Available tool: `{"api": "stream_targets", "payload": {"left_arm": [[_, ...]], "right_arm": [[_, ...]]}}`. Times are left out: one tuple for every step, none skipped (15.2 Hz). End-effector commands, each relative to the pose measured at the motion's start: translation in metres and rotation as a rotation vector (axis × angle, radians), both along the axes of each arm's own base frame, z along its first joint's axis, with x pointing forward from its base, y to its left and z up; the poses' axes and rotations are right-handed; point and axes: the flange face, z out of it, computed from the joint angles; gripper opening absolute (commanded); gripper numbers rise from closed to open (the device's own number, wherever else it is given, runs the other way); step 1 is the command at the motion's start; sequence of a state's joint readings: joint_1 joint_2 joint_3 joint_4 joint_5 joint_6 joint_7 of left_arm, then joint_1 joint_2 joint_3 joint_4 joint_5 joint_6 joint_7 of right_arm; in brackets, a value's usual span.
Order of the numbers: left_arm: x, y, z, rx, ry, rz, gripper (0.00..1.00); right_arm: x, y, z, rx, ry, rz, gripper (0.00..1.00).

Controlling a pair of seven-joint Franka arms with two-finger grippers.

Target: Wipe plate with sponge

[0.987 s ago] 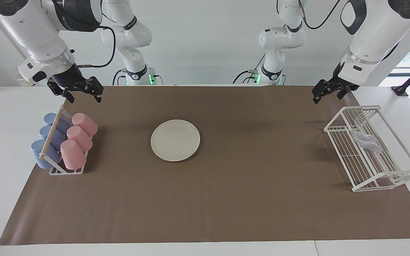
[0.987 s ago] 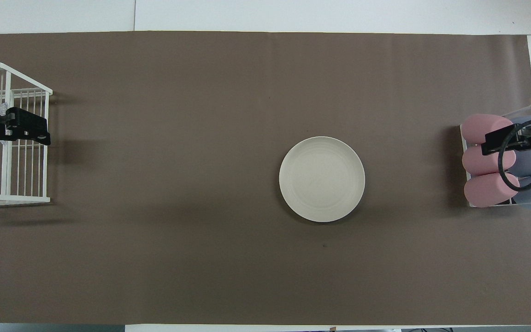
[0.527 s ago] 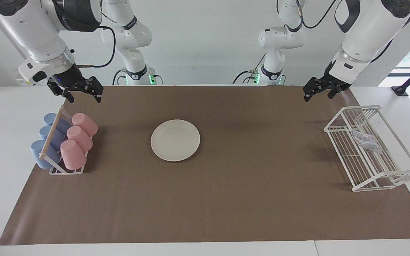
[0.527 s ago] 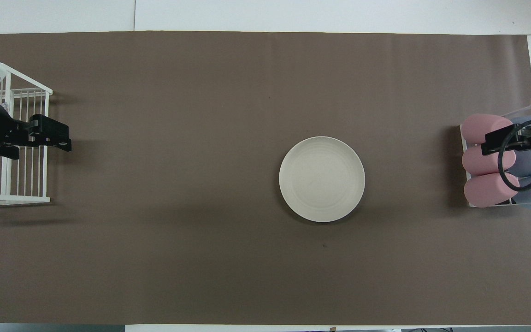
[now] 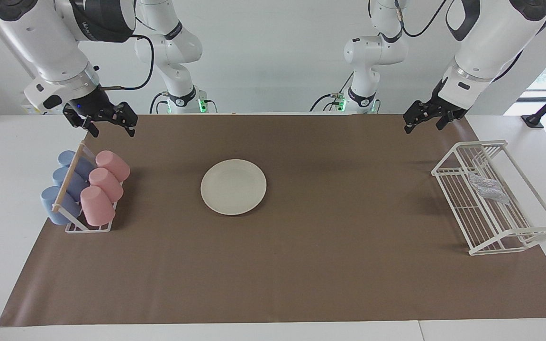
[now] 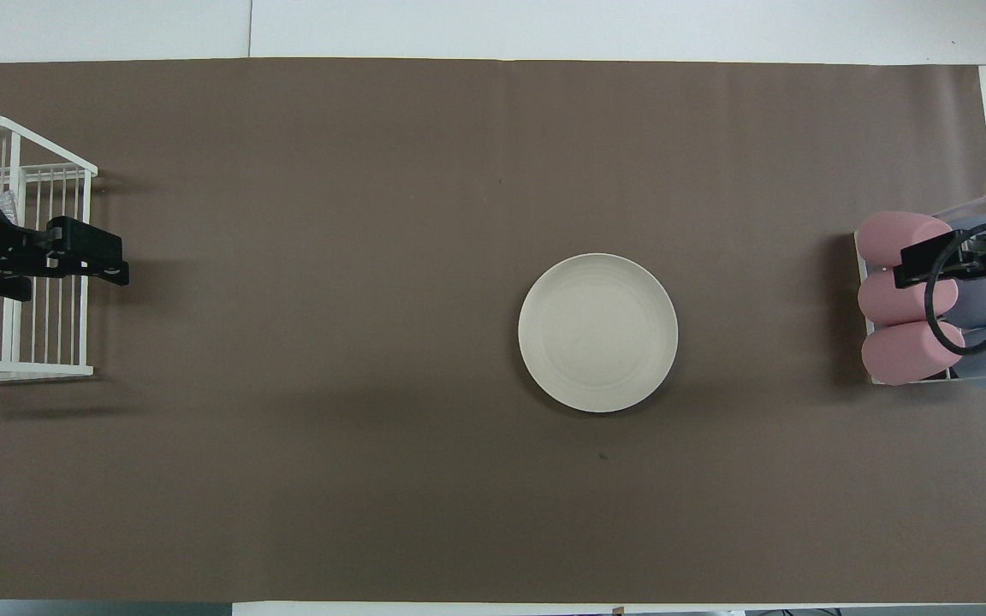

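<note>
Two arms hang over the surface, and both hold nothing. The sponge [image 5: 488, 188] lies in the white rack [image 5: 519, 239] at the left arm's end of the surface. The left end effector [image 5: 427, 118] is up in the air, wide open, over the brown mat just beside the rack's robot-side end, so it is much the closer one. The sponge lies below it and farther out from the robots, with its long side running along the rack. The right end effector [image 5: 107, 121] waits, wide open, over the cups [image 5: 104, 187]. The plate [image 5: 233, 186] sits alone mid-mat, well apart from the sponge.
</note>
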State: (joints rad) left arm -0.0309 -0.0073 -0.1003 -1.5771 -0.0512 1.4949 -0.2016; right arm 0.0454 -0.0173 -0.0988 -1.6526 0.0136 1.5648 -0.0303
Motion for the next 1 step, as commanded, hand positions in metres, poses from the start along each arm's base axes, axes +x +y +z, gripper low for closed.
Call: {"api": "stream_targets", "payload": {"left_arm": [[-0.009, 0.0042, 0.001, -0.012, 0.004, 0.0, 1.0]], "right_arm": [[-0.0039, -0.0023, 0.0006, -0.002, 0.008, 0.019, 1.0]]}}
